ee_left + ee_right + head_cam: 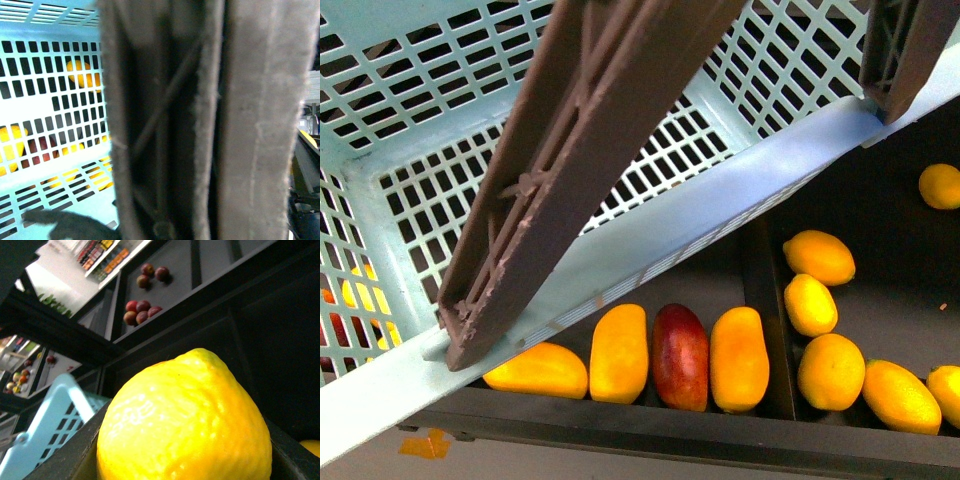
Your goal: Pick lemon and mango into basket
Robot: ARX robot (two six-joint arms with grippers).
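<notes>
The turquoise basket (420,90) fills the upper left of the front view, tilted, with its brown handle (570,150) crossing it diagonally. My left gripper is shut on that handle (200,120), which fills the left wrist view; its fingers are hidden. My right gripper (185,445) is shut on the lemon (185,415), a bright dimpled yellow fruit that fills the lower right wrist view. Yellow-orange mangoes (619,352) lie in a row in a dark shelf tray (650,425) below the basket rim. Neither arm shows in the front view.
A dark red mango (680,357) lies between the yellow ones. Several more lemons (830,372) sit in the compartment to the right, past a divider (760,290). In the right wrist view the basket (50,425) is beside the lemon, and red fruits (142,310) rest on a dark shelf.
</notes>
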